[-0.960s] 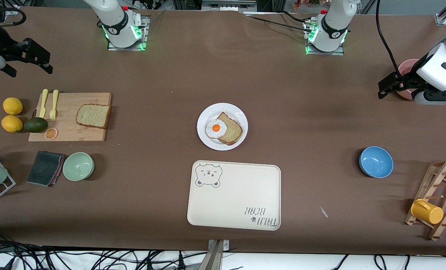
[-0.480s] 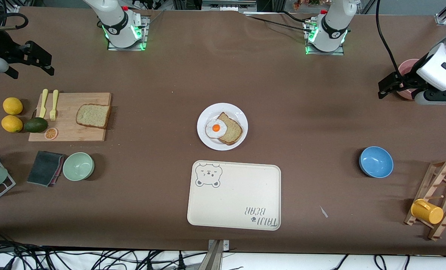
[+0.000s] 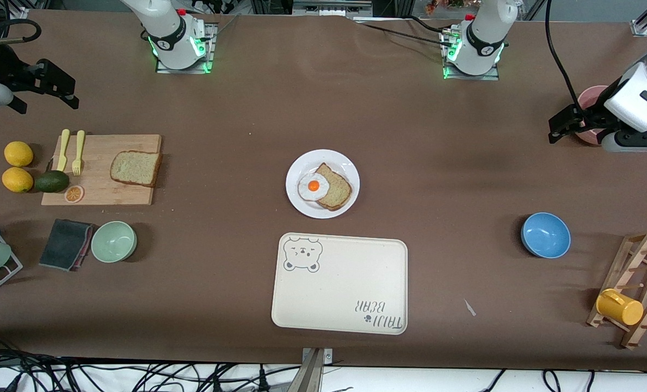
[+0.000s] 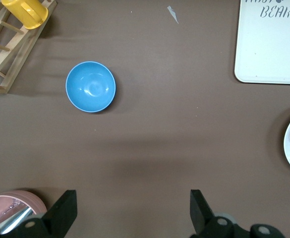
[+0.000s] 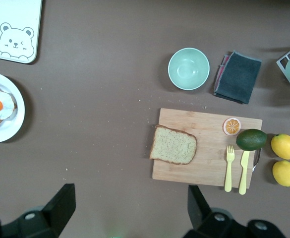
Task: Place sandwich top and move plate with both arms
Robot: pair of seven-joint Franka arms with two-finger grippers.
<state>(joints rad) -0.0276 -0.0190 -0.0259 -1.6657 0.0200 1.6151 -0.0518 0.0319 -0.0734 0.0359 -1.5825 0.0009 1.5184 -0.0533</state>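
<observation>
Right gripper (image 3: 56, 87): jaws spread wide, empty, raised over the table's right-arm end, near the cutting board (image 3: 92, 190).

Sandwich top (image 3: 135, 168): flat on that board; we should pinch it by the crust edges.

Plate (image 3: 301, 204): table centre, carrying egg (image 3: 313, 186) and lower slice.

Left gripper (image 3: 565, 122): jaws wide apart, empty, waiting by the pink cup (image 3: 587, 98).

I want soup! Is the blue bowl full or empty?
Empty. The blue bowl shows only its bare, shiny inside from above; nothing lies in it.
</observation>
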